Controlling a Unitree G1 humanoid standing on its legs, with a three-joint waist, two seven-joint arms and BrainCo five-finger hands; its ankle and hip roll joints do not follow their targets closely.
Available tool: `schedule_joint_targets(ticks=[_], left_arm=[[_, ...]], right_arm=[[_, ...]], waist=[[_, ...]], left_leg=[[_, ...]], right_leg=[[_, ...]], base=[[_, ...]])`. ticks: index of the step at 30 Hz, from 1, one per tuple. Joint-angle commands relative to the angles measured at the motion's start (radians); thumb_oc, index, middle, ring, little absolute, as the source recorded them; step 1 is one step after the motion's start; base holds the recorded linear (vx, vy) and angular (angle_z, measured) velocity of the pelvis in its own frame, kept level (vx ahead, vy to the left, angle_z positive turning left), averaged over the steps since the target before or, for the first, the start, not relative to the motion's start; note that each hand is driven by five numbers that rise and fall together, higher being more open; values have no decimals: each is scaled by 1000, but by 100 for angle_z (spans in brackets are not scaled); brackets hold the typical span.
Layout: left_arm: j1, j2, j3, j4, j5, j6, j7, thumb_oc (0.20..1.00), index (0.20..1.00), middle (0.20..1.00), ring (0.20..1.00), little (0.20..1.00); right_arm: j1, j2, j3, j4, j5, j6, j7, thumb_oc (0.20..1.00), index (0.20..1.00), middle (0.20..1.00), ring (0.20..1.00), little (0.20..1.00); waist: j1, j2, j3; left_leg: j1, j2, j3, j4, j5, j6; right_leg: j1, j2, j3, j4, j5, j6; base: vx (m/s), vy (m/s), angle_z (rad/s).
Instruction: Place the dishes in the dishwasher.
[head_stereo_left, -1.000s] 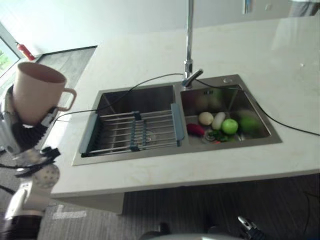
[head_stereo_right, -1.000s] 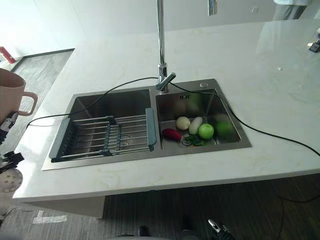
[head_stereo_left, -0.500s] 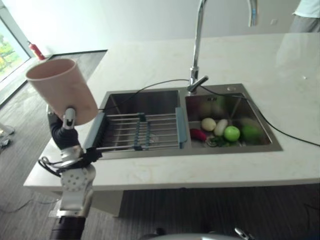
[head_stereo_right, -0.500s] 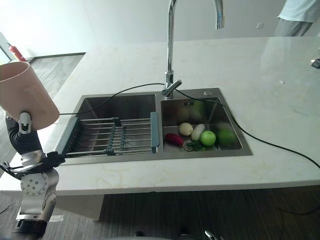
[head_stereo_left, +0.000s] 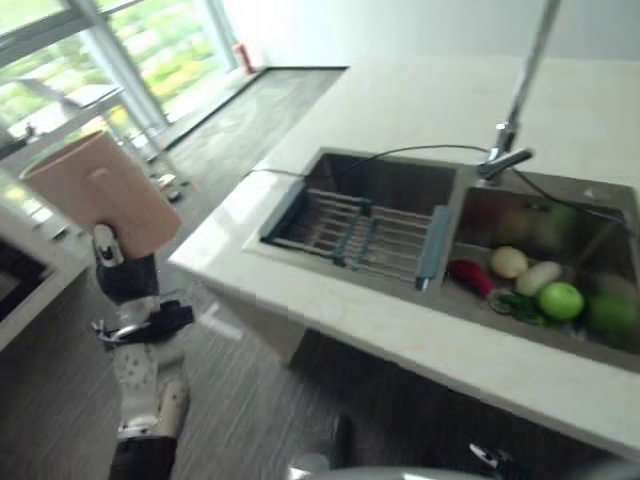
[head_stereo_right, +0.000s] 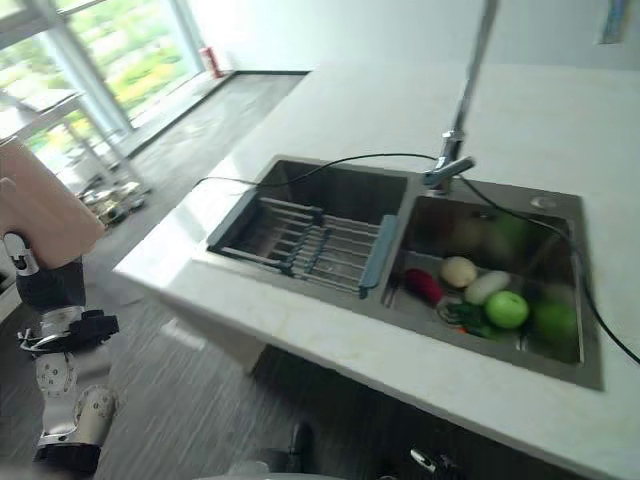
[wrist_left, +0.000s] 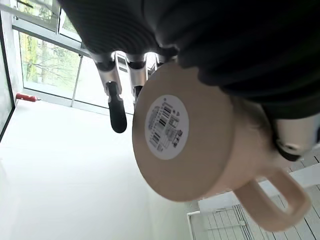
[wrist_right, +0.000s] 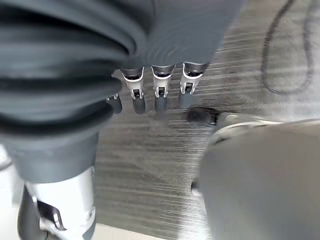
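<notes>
The left hand (wrist_left: 260, 75) is raised, fingers curled around a beige ceramic mug (wrist_left: 200, 145). The right hand (wrist_right: 150, 92) hangs with relaxed fingers.

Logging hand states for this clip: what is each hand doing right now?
Left hand: shut on the beige mug, held up beside the counter.
Right hand: open, fingers relaxed, holding nothing, hanging over the floor.
</notes>
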Motion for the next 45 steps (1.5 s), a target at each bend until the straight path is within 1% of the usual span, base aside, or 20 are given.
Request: schedule_joint_targets(ticks=[1, 3, 6, 8, 9, 10, 11, 16, 18, 20, 21, 22, 23, 24, 28, 32, 37, 40, 43, 45], left_arm=[[-62, 10, 38, -50, 1, -43, -76, 200, 200, 200, 200, 200], [-57, 3, 37, -53, -5, -44, -87, 200, 200, 200, 200, 200], [-66, -13, 11, -47, -60, -46, -180, 200, 200, 200, 200, 200], [-83, -17, -6, -41, -78, -38, -207, 200, 200, 200, 200, 200], [-97, -11, -21, -34, -101, -22, -241, 200, 200, 200, 200, 200], [-105, 1, -35, -44, -121, 6, -258, 200, 200, 200, 200, 200], [-102, 15, -45, -63, -121, 34, -260, 200, 200, 200, 200, 200], [-101, 38, -66, -100, -97, 69, -228, 200, 200, 200, 200, 200], [-99, 40, -72, -97, -90, 68, -216, 200, 200, 200, 200, 200], [-117, 58, -112, -69, -72, 51, -225, 200, 200, 200, 200, 200], [-136, 67, -139, -49, -73, 48, -256, 200, 200, 200, 200, 200], [-138, 69, -141, -46, -71, 47, -259, 200, 200, 200, 200, 200], [-164, 77, -173, -14, -50, 31, -257, 200, 200, 200, 200, 200], [-202, 77, -211, 21, 1, 13, -222, 200, 200, 200, 200, 200], [-233, 88, -220, 24, 114, 59, -124, 200, 200, 200, 200, 200], [-214, 99, -216, -2, 180, 78, -91, 200, 200, 200, 200, 200], [-167, 121, -183, -78, 205, 103, -79, 200, 200, 200, 200, 200], [-160, 128, -160, -94, 229, 87, -93, 200, 200, 200, 200, 200], [-185, 133, -172, -87, 271, 67, -125, 200, 200, 200, 200, 200], [-209, 134, -196, -72, 279, 63, -122, 200, 200, 200, 200, 200]], right_arm=[[-41, 14, -40, 3, 26, 1, -11, 1000, 1000, 1000, 1000, 1000], [-34, 19, -48, -4, 31, -2, -9, 1000, 1000, 1000, 1000, 1000], [9, 29, -84, -46, 63, -10, -19, 1000, 1000, 1000, 1000, 1000], [17, 28, -97, -51, 71, -17, -22, 1000, 1000, 1000, 1000, 1000], [19, 27, -104, -51, 85, -20, -30, 1000, 1000, 1000, 1000, 1000], [12, 31, -107, -54, 95, -18, -42, 1000, 1000, 1000, 1000, 1000], [1, 42, -102, -57, 108, -16, -58, 1000, 1000, 1000, 1000, 1000], [-7, 88, -89, -95, 143, -6, -85, 1000, 1000, 1000, 1000, 1000], [-4, 98, -86, -107, 132, 2, -91, 1000, 1000, 1000, 1000, 1000], [7, 117, -82, -98, 131, -6, -82, 1000, 1000, 1000, 1000, 1000], [9, 116, -82, -81, 156, -16, -76, 1000, 1000, 1000, 1000, 1000], [9, 116, -82, -79, 159, -17, -75, 1000, 1000, 1000, 1000, 1000], [8, 110, -81, -60, 163, -27, -67, 1000, 1000, 1000, 1000, 1000], [4, 90, -75, -42, 164, -24, -50, 1000, 1000, 1000, 1000, 1000], [3, 66, -48, -29, 153, 0, 3, 1000, 1000, 1000, 1000, 1000], [-6, 58, -27, -40, 146, 46, 35, 1000, 1000, 1000, 1000, 1000], [-11, 41, -6, -86, 258, 148, 192, 1000, 1000, 1000, 1000, 1000], [-12, 22, 13, -71, 249, 134, 223, 1000, 1000, 1000, 1000, 1000], [-12, 12, 6, -59, 302, 116, 219, 1000, 1000, 1000, 1000, 1000], [-11, 4, -7, -57, 324, 111, 217, 1000, 1000, 1000, 1000, 1000]], waist=[[-47, -18, 31], [-51, -21, 28], [-92, -15, 5], [-107, -7, -2], [-125, 5, -3], [-131, 10, 0], [-122, 15, 5], [-86, 20, 24], [-87, 19, 26], [-128, 9, 31], [-160, 0, 34], [-163, 0, 35], [-193, 3, 33], [-216, 7, 23], [-208, -1, 17], [-189, -11, 13], [-159, -24, 6], [-144, -31, 7], [-160, -34, 8], [-172, -31, 11]], left_leg=[[44, -4, -31, 197, -208, 68], [57, -13, -22, 234, -224, 74], [147, 24, 31, 275, -166, 13], [183, 16, 50, 226, -170, 8], [223, 1, 80, 128, -202, 27], [248, -27, 87, 42, -269, 66], [253, -56, 64, -18, -288, 98], [234, -106, 15, -77, -297, 156], [235, -115, 4, -87, -297, 168], [230, -136, -94, -86, -303, 193], [214, -145, -140, -83, -281, 202], [215, -145, -147, -83, -281, 203], [210, -147, -208, -84, -269, 209], [192, -147, -267, -87, -238, 208], [177, -133, -262, -72, -221, 201], [173, -116, -239, -61, -220, 185], [143, -78, -209, -25, -210, 143], [102, -61, -191, 27, -204, 121], [86, -21, -102, 53, -191, 98], [77, -11, -81, 65, -185, 86]], right_leg=[[12, -5, 74, 125, -112, 104], [-3, -6, 56, 136, -110, 98], [-51, -11, -35, 137, -86, 87], [-75, -25, -61, 143, -66, 99], [-111, -60, -92, 172, -39, 123], [-152, -114, -109, 217, -5, 160], [-173, -155, -110, 254, 14, 195], [-187, -243, -115, 332, 47, 226], [-192, -250, -93, 346, 46, 231], [-217, -183, 122, 315, 31, 242], [-223, -130, 249, 282, 33, 232], [-221, -125, 262, 280, 30, 232], [-206, -72, 397, 278, 4, 226], [-177, -3, 506, 295, -47, 193], [-127, 26, 494, 300, -112, 157], [-86, 32, 463, 246, -115, 147], [-38, 41, 407, 170, -111, 130], [-30, 40, 381, 161, -113, 121], [-33, 23, 333, 160, -110, 121], [-38, 9, 317, 160, -102, 122]], base=[[-354, -25, 170], [-167, 19, 120], [-392, 159, 94], [-373, 324, 246], [-406, 551, 232], [-480, 730, 238], [-349, 580, 138], [-200, 320, 72], [-117, 151, 26], [-86, 14, 33], [-51, -47, 114], [-13, -25, 230], [57, 25, 304], [63, 24, 288], [53, -73, 126], [54, -152, 47], [60, -129, 38], [37, -97, 31], [-21, 11, 30], [-24, 100, 81]])
